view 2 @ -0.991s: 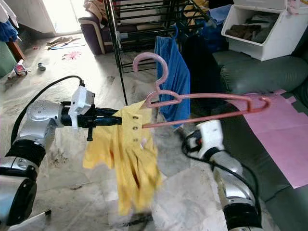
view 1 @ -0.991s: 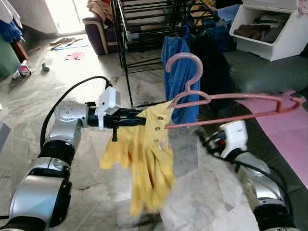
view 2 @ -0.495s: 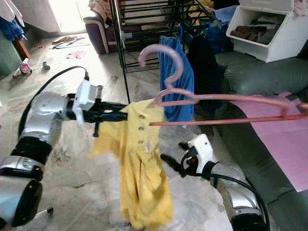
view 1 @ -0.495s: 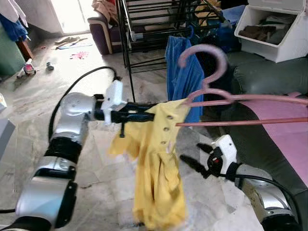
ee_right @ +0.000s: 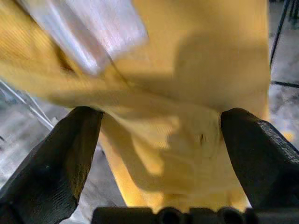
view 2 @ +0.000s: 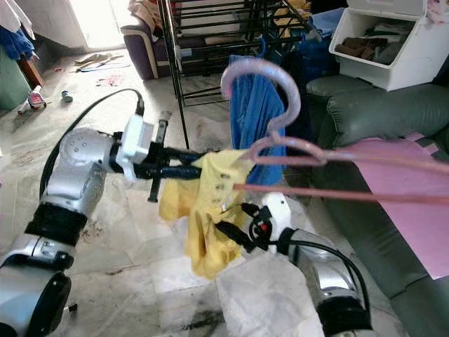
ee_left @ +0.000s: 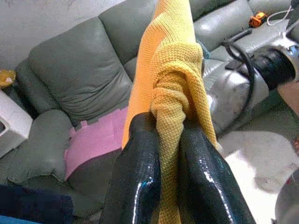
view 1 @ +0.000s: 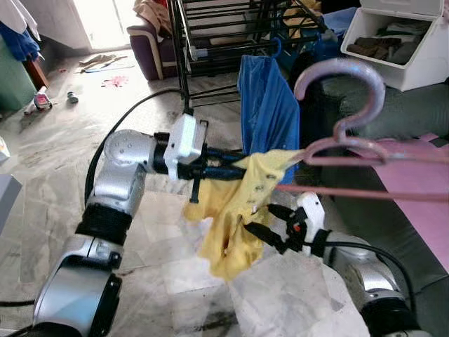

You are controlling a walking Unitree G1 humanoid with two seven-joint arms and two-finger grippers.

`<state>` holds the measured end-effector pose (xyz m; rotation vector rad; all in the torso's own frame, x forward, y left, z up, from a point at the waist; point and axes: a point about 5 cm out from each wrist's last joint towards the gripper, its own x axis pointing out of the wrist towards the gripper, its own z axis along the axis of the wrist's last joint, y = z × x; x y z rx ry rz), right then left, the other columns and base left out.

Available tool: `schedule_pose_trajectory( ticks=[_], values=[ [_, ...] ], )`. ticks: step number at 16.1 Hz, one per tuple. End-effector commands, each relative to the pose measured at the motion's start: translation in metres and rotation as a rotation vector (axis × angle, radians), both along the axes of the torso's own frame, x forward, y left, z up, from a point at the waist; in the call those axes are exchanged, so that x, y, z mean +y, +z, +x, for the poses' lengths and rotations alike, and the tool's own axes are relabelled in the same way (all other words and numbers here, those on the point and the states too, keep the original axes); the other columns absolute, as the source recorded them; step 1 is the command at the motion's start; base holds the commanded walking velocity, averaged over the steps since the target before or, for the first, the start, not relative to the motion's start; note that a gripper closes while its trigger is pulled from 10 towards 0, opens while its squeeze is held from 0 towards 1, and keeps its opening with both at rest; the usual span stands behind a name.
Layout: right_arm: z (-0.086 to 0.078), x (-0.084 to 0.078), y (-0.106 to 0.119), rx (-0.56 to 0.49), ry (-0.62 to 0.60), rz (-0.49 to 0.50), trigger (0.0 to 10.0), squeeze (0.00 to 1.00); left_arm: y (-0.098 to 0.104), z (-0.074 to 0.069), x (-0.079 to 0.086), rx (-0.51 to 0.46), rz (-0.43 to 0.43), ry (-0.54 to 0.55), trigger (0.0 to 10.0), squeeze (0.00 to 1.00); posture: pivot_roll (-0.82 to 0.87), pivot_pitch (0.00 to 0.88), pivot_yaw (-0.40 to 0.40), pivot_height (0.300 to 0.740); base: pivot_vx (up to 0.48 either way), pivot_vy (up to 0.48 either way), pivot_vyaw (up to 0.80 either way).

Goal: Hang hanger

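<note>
1. Left gripper [view 1: 235,170]: clamped on a bunched fold of yellow shirt [view 1: 235,210], fabric pinched tight between both fingers [ee_left: 140,172] in the wrist view.
2. Right gripper [view 1: 270,226]: spread wide, fingers [ee_right: 51,163] either side of the shirt's hanging cloth, touching or just short of it; not closed on anything.
3. Pink hanger [view 1: 351,140]: at chest height in front of the robot, hook up, one end tucked into the shirt's shoulder, long bar running off toward the robot's right. Held up only through the shirt, as far as can be told.
4. Black rack [view 1: 210,42]: beyond the hanger, blue garment [view 1: 266,105] already hung on it, green sofa [view 1: 393,105] to the right.
5. Step in hand, judging by this: still dressing the hanger, shirt only half on; hanging not yet started.
6. Next move probably: right gripper closing on the loose cloth and drawing it over the bare hanger end, then lifting the hook toward a rack rail.
7. Risk: hanger sliding out of the shirt, being otherwise unsupported.
</note>
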<state>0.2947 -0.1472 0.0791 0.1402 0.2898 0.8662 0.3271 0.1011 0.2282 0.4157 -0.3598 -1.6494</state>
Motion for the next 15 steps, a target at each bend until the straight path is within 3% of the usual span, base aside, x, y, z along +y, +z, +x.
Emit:
schedule_pose_trajectory(
  ticks=[1,3,6,9,12,15],
  values=[
    [0.006,0.000,0.024,-0.062,0.018,0.079,10.0,0.00,-0.002,-0.001,0.004,-0.029,0.022,0.014,0.0,0.00,0.02,0.015,0.046,0.740,0.000,0.000,0.00],
    [0.003,-0.003,0.037,-0.069,0.078,0.131,10.0,0.00,-0.010,0.006,0.011,-0.016,0.024,0.087,0.0,0.00,0.02,0.016,0.046,0.740,0.000,0.000,0.00],
    [-0.007,-0.014,0.040,-0.045,0.156,0.112,10.0,0.00,-0.017,0.008,0.014,-0.013,0.039,0.123,0.0,0.00,0.00,0.020,0.047,0.740,0.000,0.000,0.00],
    [-0.009,-0.027,0.037,-0.028,0.110,0.088,10.0,0.00,-0.015,0.003,0.008,-0.020,0.034,0.062,0.0,0.00,0.00,0.023,0.048,0.740,0.000,0.000,0.00],
    [-0.009,-0.022,0.032,-0.036,0.125,0.037,10.0,0.00,-0.007,-0.002,0.005,-0.036,0.020,0.025,0.0,0.00,0.01,0.023,0.050,0.740,0.000,0.000,0.00],
    [-0.004,-0.017,0.028,-0.056,0.098,0.018,10.0,0.00,0.007,-0.012,-0.003,-0.022,-0.049,-0.020,0.0,0.00,0.02,0.021,0.050,0.740,0.000,0.000,0.00]
  ],
)
